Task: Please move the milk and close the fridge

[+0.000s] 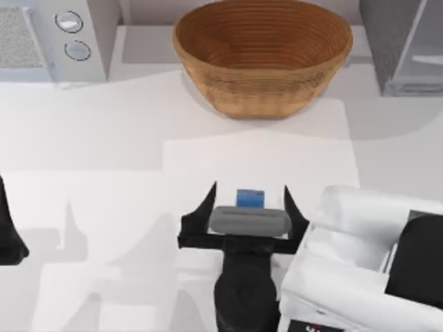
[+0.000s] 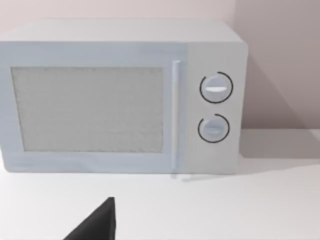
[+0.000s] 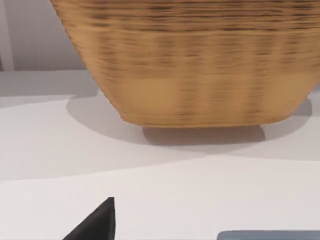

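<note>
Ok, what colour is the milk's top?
Blue, best seen in the top view: milk, between the open right gripper's fingers.

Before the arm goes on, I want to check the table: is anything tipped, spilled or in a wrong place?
Nothing stands out. The milk sits between the open fingers of the right gripper, in front of the wicker basket. No spill shows on the table. The left gripper is at the table's left edge.

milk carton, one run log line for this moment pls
milk: on table between open fingers of right gripper, not lifted | left gripper: parked at table's left edge | fridge: far right
</note>
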Motion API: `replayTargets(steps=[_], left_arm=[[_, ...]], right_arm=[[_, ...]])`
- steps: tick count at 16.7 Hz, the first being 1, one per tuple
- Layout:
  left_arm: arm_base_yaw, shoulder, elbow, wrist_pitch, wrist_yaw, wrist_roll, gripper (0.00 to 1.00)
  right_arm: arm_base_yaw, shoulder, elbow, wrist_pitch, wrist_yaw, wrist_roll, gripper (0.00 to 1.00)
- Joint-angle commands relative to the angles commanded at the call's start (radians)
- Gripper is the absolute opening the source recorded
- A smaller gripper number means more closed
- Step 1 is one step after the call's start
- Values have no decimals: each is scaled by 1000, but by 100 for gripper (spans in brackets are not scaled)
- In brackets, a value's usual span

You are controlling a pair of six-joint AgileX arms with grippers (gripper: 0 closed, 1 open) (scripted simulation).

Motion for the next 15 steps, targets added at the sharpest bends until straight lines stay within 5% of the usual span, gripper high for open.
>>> replayTargets(steps=[3, 15], left_arm=[[0, 0, 0, 0, 0, 0, 100], [0, 0, 0, 0, 0, 0, 100]], right_arm=[[0, 0, 0, 0, 0, 0, 100], [0, 0, 0, 0, 0, 0, 10]])
